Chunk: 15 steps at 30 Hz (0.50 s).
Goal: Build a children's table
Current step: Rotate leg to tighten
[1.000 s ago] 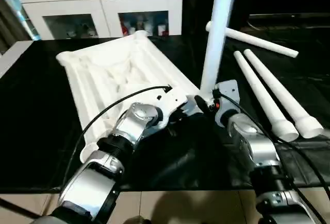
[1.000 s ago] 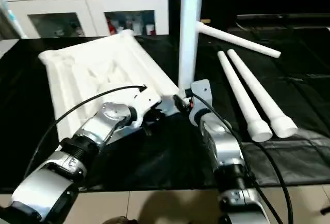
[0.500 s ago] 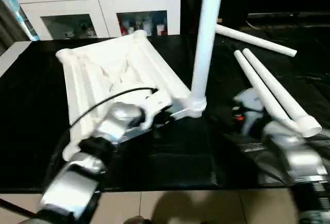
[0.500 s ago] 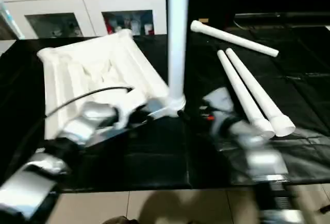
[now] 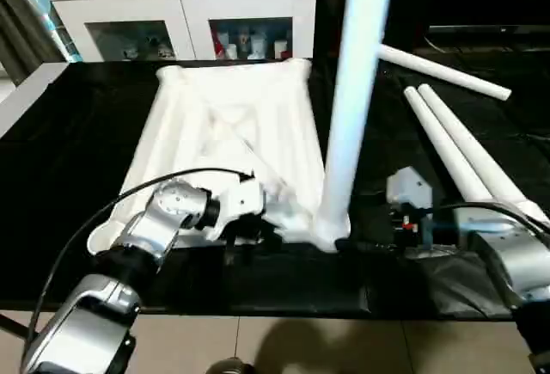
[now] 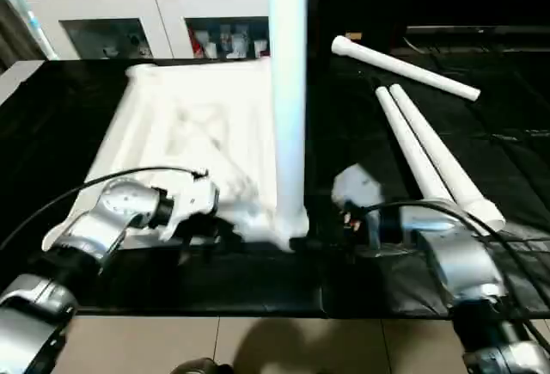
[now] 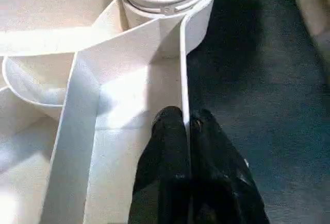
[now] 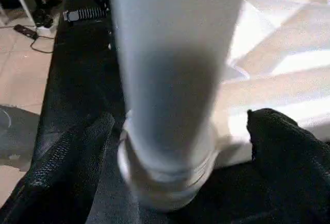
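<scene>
Lying upside down on the black table, the white tabletop shows us its ribbed underside, its long ribs running away from us toward the white cabinet. We see one leg standing upright in the near right corner socket, its threaded collar visible in the left wrist view; its upper end is cut off by the frame. Three more tapered legs lie on the black surface to the right, two side by side and one crosswise behind them. Our left gripper is pinched shut on the thin edge wall of the tabletop near that socket. Our right gripper stands wide apart, one black finger on each side of the upright leg's base without touching it.
</scene>
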Tool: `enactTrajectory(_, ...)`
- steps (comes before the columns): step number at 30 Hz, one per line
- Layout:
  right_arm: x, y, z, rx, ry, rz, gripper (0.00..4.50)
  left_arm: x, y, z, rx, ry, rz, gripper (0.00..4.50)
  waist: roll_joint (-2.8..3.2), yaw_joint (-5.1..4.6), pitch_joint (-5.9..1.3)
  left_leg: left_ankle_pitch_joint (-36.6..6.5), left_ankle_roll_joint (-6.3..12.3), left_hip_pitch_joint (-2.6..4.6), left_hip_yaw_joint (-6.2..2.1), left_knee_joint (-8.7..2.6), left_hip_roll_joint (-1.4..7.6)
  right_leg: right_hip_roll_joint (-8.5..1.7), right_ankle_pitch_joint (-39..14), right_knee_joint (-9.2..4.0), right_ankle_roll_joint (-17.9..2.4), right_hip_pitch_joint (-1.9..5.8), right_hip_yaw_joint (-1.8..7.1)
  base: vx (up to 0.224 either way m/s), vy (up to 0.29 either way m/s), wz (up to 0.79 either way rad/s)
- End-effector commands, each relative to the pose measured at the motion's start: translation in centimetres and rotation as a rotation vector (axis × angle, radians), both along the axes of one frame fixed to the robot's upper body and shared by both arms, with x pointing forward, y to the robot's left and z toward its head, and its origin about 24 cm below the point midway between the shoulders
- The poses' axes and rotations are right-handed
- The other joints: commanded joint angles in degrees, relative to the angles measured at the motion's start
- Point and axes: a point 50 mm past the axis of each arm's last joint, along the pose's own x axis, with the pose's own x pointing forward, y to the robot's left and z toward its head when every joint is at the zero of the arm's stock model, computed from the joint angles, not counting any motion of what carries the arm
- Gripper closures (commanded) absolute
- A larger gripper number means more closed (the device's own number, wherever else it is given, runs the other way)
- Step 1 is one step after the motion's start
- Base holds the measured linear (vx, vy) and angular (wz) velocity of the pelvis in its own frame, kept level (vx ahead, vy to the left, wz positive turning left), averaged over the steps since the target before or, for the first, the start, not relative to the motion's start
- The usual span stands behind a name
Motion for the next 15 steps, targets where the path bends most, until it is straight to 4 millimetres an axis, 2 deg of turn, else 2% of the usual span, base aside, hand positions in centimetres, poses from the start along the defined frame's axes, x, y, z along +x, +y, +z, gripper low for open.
enactTrajectory(1, 0.18, 0.48, 0.07, -0.012, 0.011, 0.046, 0.31, 0.07, -0.73, 1.74, -0.064, -0.072, -0.070, 4.50, -1.52, -0.09, -4.22, -11.94, 5.42, 1.32, -1.40, -3.70, 4.09, -5.04, -19.16, -3.85, -10.09, 2.67, 3.06, 0.000, 0.000, 0.00)
enactTrajectory(4, 0.26, 0.77, -0.17, -0.008, 0.034, 0.068, 0.58, 0.00, -0.78, 1.80, -0.064, -0.069, -0.073, 4.50, -1.70, -0.17, -4.26, -11.26, 5.61, 1.18, -1.34, -3.62, 4.02, -5.05, -18.03, -3.70, -10.45, 2.76, 3.06, 0.000, 0.000, 0.00)
enactTrajectory(8, 0.19, 0.82, -0.51, -0.012, 0.058, 0.092, 0.91, -0.10, -0.85, 1.74, -0.063, -0.068, -0.079, 4.50, -1.60, -0.11, -4.35, -10.40, 6.03, 1.17, -1.31, -3.50, 4.04, -4.98, -17.05, -3.56, -10.75, 2.76, 3.04, 0.000, 0.000, 0.00)
enactTrajectory(13, 0.01, 0.84, -0.69, -0.008, 0.074, 0.105, 1.36, -0.10, -0.92, 1.68, -0.062, -0.069, -0.081, 4.50, -1.64, -0.11, -4.29, -10.83, 5.82, 1.19, -1.32, -3.52, 3.99, -5.03, -18.16, -3.69, -10.40, 2.80, 3.04, 0.000, 0.000, 0.00)
enactTrajectory(14, -0.02, 0.84, -0.75, -0.008, 0.077, 0.106, 1.60, -0.10, -0.93, 1.66, -0.061, -0.069, -0.081, 4.50, -1.62, -0.12, -4.28, -10.76, 5.84, 1.19, -1.34, -3.55, 4.01, -4.98, -18.27, -3.71, -10.32, 2.77, 3.02, 0.000, 0.000, 0.00)
enactTrajectory(15, -0.04, 0.84, -0.78, -0.008, 0.078, 0.106, 1.60, -0.10, -0.92, 1.64, -0.061, -0.069, -0.080, 4.50, -1.61, -0.12, -4.31, -10.71, 5.82, 1.22, -1.33, -3.53, 4.00, -4.97, -18.27, -3.72, -10.30, 2.77, 3.01, 0.000, 0.000, 0.00)
